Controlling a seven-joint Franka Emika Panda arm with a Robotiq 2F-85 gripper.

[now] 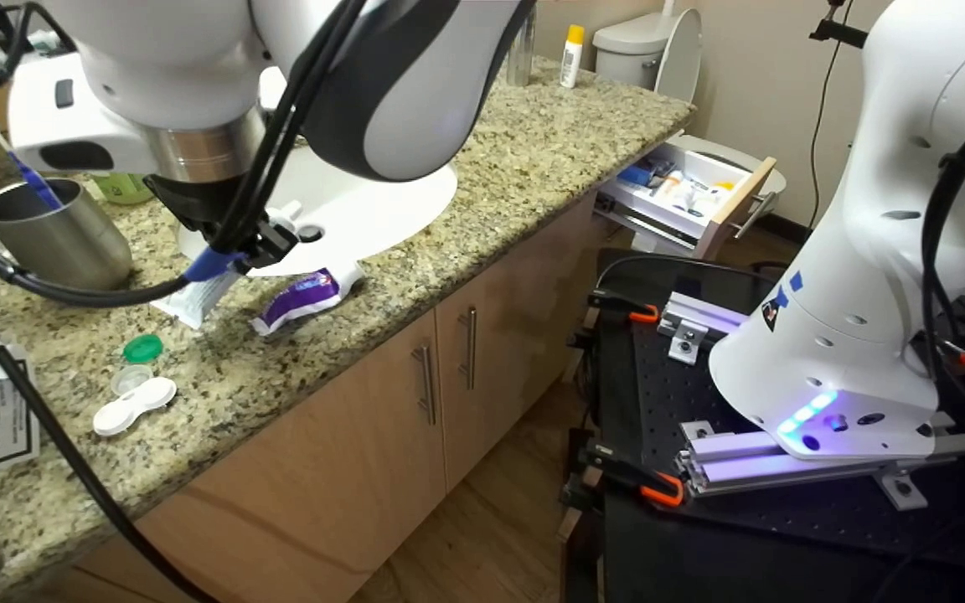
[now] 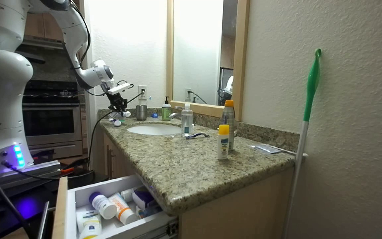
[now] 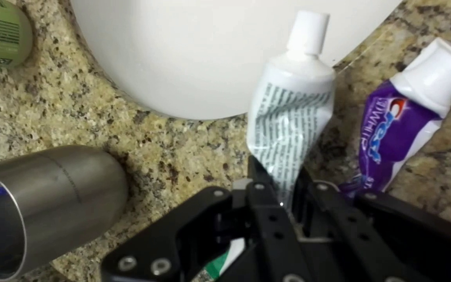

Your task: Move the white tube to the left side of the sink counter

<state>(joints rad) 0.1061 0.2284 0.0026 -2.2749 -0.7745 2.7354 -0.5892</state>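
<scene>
The black gripper is closed on the small white squeeze tube with fine dark print, pinching its body. In the wrist view the tube's capped end shows against the oval white basin; I cannot tell whether it touches the speckled beige-grey granite table. The purple-and-white toothpaste tube lies near it, and the brushed-steel cup stands upright on its other side. Nearby lie a round green plastic lid and a white two-lobed plastic case.
</scene>
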